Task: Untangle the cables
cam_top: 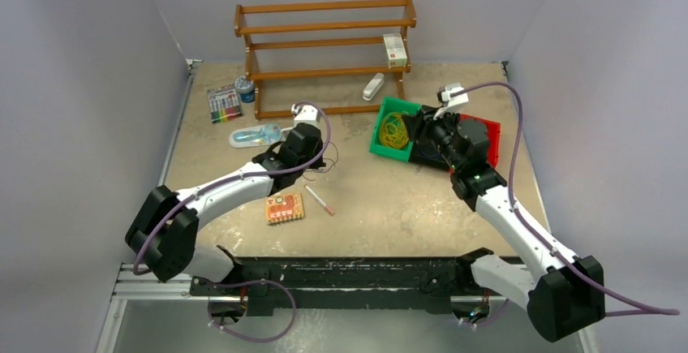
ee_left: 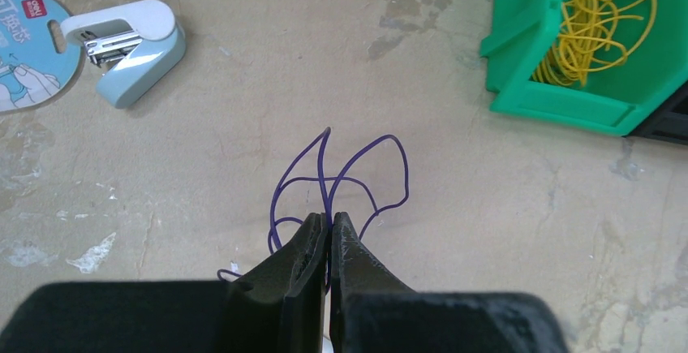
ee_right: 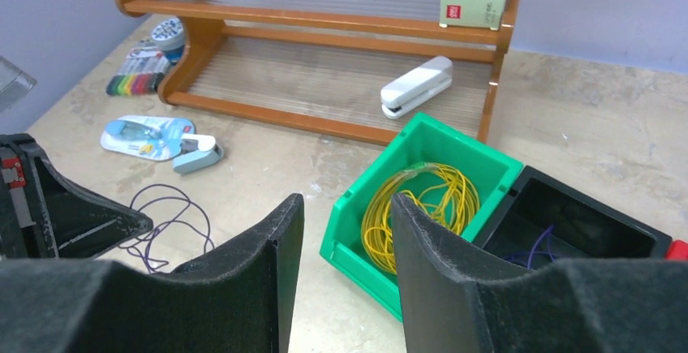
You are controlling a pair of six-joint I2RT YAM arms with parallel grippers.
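Note:
A thin dark blue cable [ee_left: 323,158] hangs in loose loops over the table; it also shows in the top view [cam_top: 326,166] and the right wrist view [ee_right: 188,199]. My left gripper [ee_left: 330,217] is shut on one of its strands, low over the table [cam_top: 311,161]. A yellow cable [ee_right: 462,191] lies coiled in a green bin [ee_right: 357,247]. My right gripper [ee_right: 347,199] is open and empty above that bin's near side [cam_top: 418,126]. A black bin [ee_right: 584,223] beside it holds another blue strand [ee_right: 539,247]. No orange-red cable is in view.
A wooden rack [cam_top: 324,45] stands at the back with a white stapler [cam_top: 372,87] and a small box [cam_top: 395,49]. A packaged blue stapler [cam_top: 255,135], markers [cam_top: 224,103], a pen [cam_top: 319,200] and an orange packet [cam_top: 284,208] lie near the left arm. A red bin [cam_top: 491,130] sits far right.

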